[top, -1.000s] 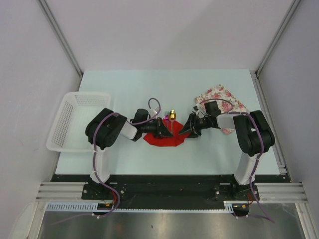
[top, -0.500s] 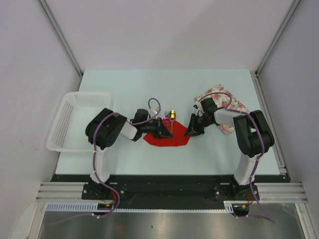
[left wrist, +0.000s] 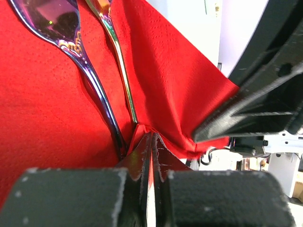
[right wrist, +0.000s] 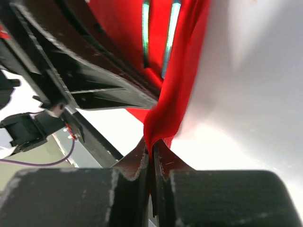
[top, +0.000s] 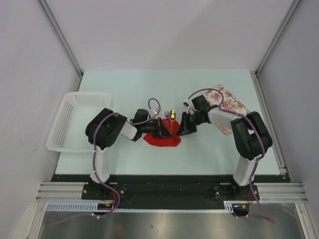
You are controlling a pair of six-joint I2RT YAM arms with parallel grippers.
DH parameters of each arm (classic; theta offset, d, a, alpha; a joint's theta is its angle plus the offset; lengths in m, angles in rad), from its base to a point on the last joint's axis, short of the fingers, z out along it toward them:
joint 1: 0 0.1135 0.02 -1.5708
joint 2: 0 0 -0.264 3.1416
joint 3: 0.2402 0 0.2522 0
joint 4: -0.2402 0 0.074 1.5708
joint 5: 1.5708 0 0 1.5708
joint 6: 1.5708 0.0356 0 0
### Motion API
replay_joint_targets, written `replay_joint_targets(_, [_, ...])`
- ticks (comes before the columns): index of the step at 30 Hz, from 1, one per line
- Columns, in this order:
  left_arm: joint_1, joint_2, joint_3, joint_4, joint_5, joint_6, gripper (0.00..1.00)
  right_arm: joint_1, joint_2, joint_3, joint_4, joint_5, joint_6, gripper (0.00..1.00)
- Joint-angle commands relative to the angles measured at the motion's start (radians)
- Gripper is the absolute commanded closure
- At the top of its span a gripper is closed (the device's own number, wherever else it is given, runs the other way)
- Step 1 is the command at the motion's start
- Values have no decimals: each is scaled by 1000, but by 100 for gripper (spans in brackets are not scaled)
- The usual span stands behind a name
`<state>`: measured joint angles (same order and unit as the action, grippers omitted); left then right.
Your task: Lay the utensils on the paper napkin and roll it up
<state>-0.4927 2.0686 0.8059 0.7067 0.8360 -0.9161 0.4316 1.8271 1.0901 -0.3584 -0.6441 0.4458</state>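
Red paper napkin (top: 162, 140) lies crumpled at the middle of the pale worktop (top: 124, 89), between the two arms. On it the fork (top: 166, 118) and the spoon (top: 172, 115) lie side by side, heads pointing away from the arm bases and handles running down into the red sheet. The left tool (top: 163, 133) has its jaws pressed together on the napkin, right beside the handle ends. The right tool (top: 182, 131) is likewise closed, pinching a raised fold of the napkin's right edge that stands up alongside the cutlery. A white basket (top: 70, 122) sits at the worktop's left edge. A floral cloth (top: 227, 99) lies at the right.
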Motion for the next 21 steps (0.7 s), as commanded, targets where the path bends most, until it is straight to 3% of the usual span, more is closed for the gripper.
replay_joint_targets(1, [-4,-8,3,10,-9,23,96,16,30,56,30,-48,40,93])
replay_joint_targets(11, [3,-65,3,23,12,22,94,38,67,68,56,-54,71,93])
replay_joint_targets(21, [43,-215,-19,-88,64,78,78,41,77,76,70,-51,79,93])
